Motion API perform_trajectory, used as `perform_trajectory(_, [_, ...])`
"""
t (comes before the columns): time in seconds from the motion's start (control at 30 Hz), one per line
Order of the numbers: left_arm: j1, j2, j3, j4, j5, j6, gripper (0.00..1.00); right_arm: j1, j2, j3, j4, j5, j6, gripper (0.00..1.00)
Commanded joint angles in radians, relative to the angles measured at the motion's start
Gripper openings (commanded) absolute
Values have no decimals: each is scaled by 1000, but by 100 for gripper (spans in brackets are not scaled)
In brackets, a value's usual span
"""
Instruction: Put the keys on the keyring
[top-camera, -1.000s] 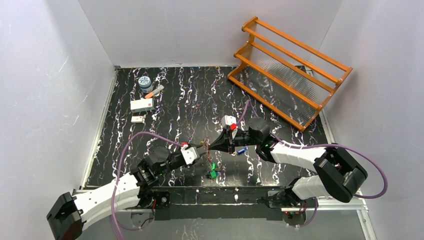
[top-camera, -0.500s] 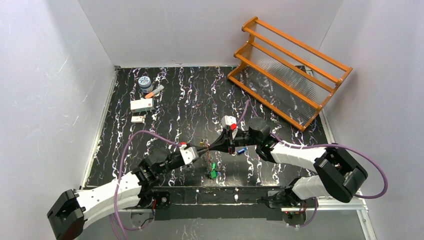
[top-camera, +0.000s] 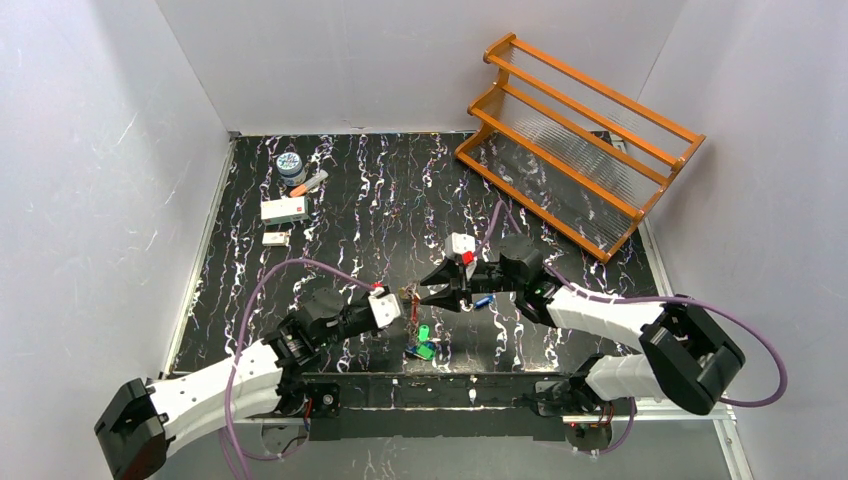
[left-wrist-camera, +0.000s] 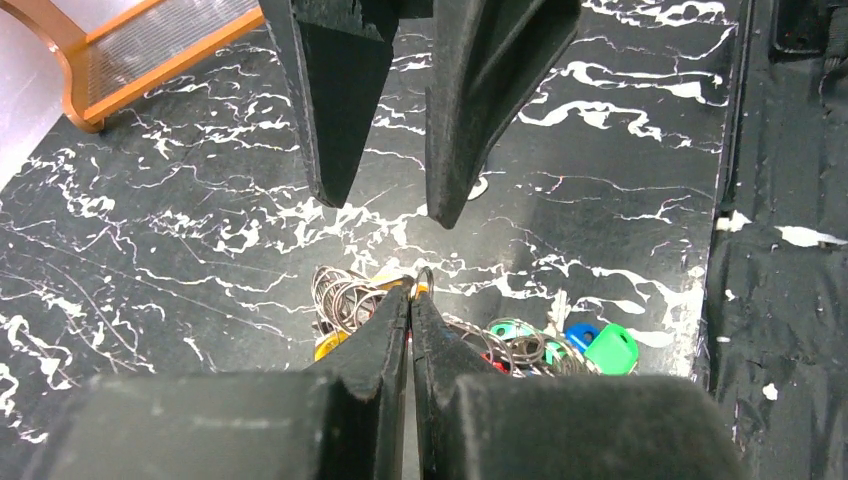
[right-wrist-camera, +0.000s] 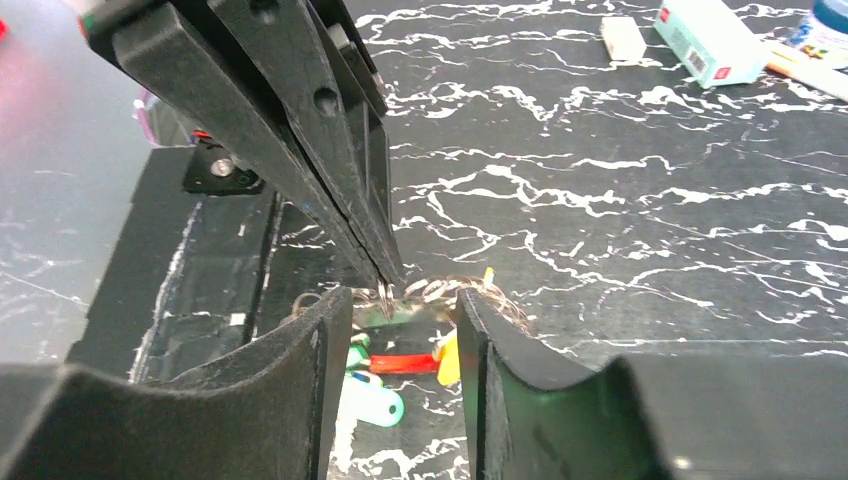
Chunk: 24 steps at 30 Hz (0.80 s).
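From above, shows the left gripper (top-camera: 404, 298) pinched shut on the thin wire of the keyring (top-camera: 421, 338), tags trailing from the tips toward the near edge of the table (top-camera: 330, 190). Puts the right gripper (top-camera: 426, 292) just beside it on the right, jaws apart, holding nothing, nose to nose with the left one on a left-to-right line. Finds a small blue key (top-camera: 483, 299) lying on the table close by the right arm, much nearer to that arm than to the left one, long way about left to right. From the left wrist, shows 2 black fingers (left-wrist-camera: 382, 340) pressed together on 1 loop of wire, with coils of ring just left of the tips and green and blue tags off to the right. Shows the right gripper (left-wrist-camera: 388, 212) straight ahead, pointing back, tips apart. From the right wrist, shows the 2 spread fingers (right-wrist-camera: 320, 360) on each side of the wire bunch, not squeezing it, and the left gripper (right-wrist-camera: 385, 285) slanting in from the upper left, tips closed on the ring. Next, most likely: close the right gripper on the keyring wire beside the left gripper.
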Motion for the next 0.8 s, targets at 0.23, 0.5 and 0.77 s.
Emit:
perform_trajectory(0.23, [-4, 33, 293, -487, -52, 138, 0, -2, -16, 88, -200, 33, -190, 48])
perform_trajectory(0.5, [-4, 102, 396, -623, -83, 177, 0, 19, 43, 115, -104, -43, -135, 45])
perform_trajectory(0.77, [-5, 119, 402, -613, -66, 175, 0, 64, 104, 133, -56, -68, -115, 42])
